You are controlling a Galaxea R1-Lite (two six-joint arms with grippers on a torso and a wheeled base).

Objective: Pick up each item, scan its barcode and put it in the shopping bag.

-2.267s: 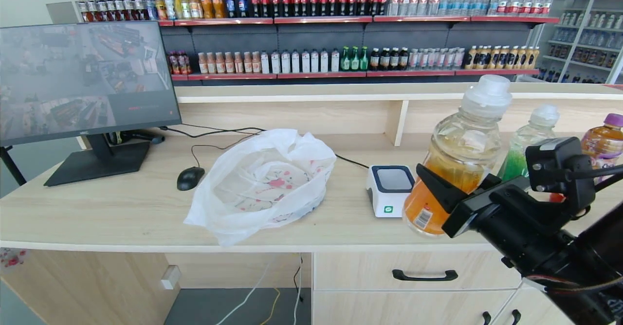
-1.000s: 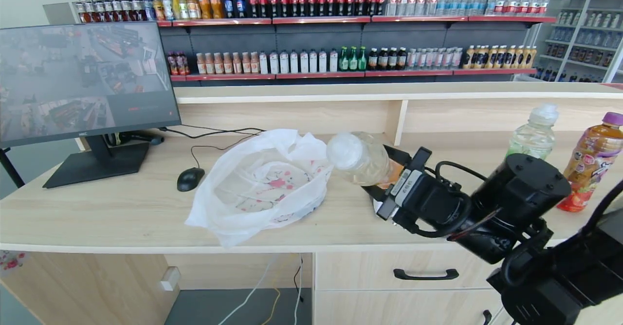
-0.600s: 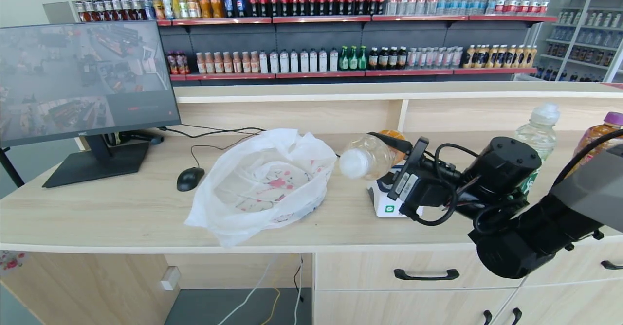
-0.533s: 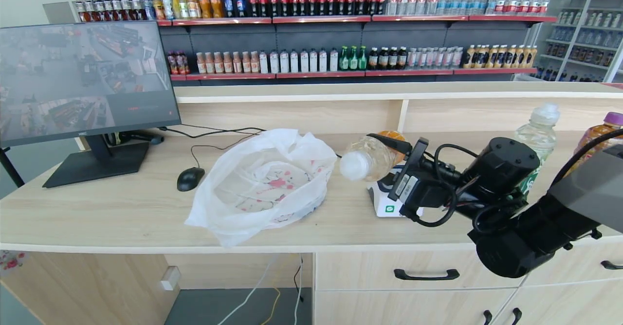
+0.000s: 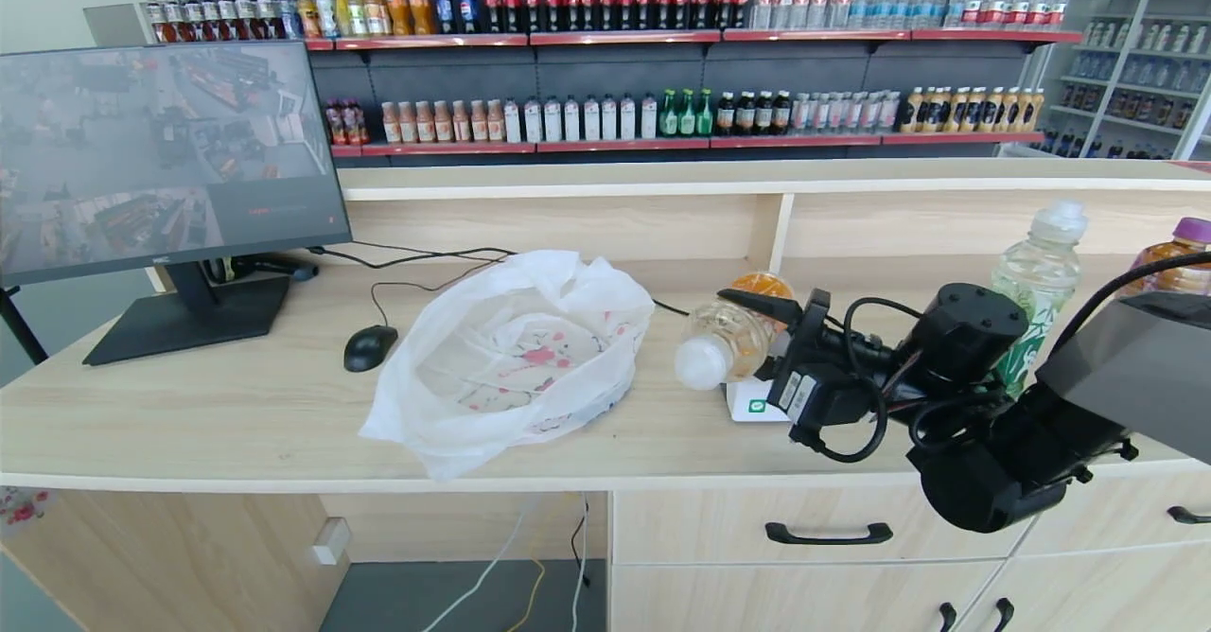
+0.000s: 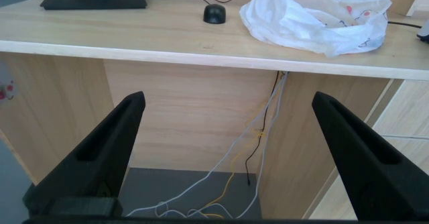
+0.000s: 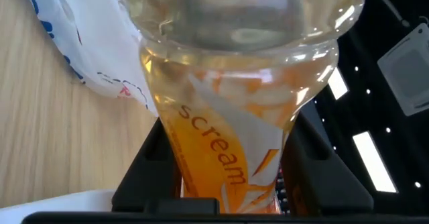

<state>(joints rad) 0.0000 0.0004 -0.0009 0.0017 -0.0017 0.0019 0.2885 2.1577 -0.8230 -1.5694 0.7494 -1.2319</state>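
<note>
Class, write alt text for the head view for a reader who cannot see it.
The right gripper holds an orange drink bottle on its side over the white scanner, cap toward the open shopping bag on the wooden counter.

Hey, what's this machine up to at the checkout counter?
The robot is ringing up drinks. Its right gripper holds an orange drink bottle on its side over the white barcode scanner, with the cap pointing toward the open shopping bag beside it. A green-labelled bottle and a purple-capped bottle stand on the counter farther right. The left gripper hangs open below the counter's front edge.
</note>
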